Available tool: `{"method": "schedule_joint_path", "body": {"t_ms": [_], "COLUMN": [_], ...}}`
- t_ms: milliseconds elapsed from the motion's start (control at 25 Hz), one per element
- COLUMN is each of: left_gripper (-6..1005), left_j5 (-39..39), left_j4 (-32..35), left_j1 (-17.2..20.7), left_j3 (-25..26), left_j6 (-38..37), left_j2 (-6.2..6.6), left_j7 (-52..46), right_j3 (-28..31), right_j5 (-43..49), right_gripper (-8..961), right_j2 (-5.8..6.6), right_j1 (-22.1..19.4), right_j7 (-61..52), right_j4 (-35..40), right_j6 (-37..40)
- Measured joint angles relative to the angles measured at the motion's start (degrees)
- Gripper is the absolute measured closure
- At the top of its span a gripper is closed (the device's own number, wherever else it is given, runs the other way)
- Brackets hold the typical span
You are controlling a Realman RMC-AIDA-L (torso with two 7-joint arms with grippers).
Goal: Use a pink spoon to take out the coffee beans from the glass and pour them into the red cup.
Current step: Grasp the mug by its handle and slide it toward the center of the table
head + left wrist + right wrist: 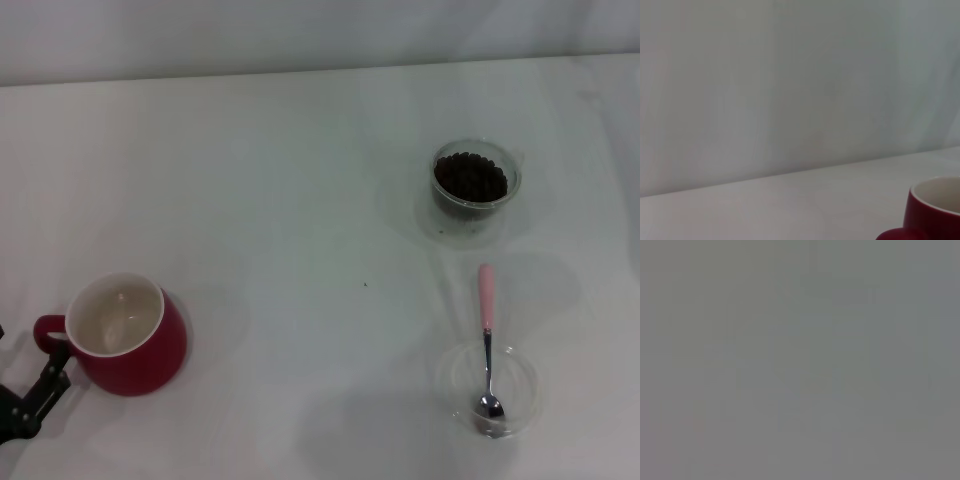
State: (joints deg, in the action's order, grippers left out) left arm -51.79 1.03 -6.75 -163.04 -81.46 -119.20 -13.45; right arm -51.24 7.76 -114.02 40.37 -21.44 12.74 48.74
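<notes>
- Currently one pink spoon (486,345) lies with its bowl in one shallow clear glass dish (521,395), handle leaning over the rim toward the glass.
- One glass (475,186) holds many coffee beans (469,177).
- One red cup (124,334) stands well apart on the white bench (300,200).
- Left tool (40,392) sits beside the cup's handle; its fingers are apart.

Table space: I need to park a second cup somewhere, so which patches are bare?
The widest bare stretch lies between the red cup and the glass with the dish holding the pink spoon. It is tight beside the cup handle, where the left gripper sits.
</notes>
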Motion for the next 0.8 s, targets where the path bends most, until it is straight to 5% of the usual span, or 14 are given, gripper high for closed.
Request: {"method": "schedule_joint_path", "body": {"t_ms": [800], "left_gripper": [253], "left_j5": [-0.08], "left_j4": [0.11], "left_j1": [-2.42], "left_j3": [0.01], "left_j6": [2.45], "left_j2": [-0.04], "left_j7": [0.42], "right_j3": [0.00], "right_j5": [-0.03], "right_gripper": [83], "right_j2": [0.12], "right_j1": [-0.56], "right_j7": [0.00], "right_j4": [0.00], "right_j6": [0.04]}}
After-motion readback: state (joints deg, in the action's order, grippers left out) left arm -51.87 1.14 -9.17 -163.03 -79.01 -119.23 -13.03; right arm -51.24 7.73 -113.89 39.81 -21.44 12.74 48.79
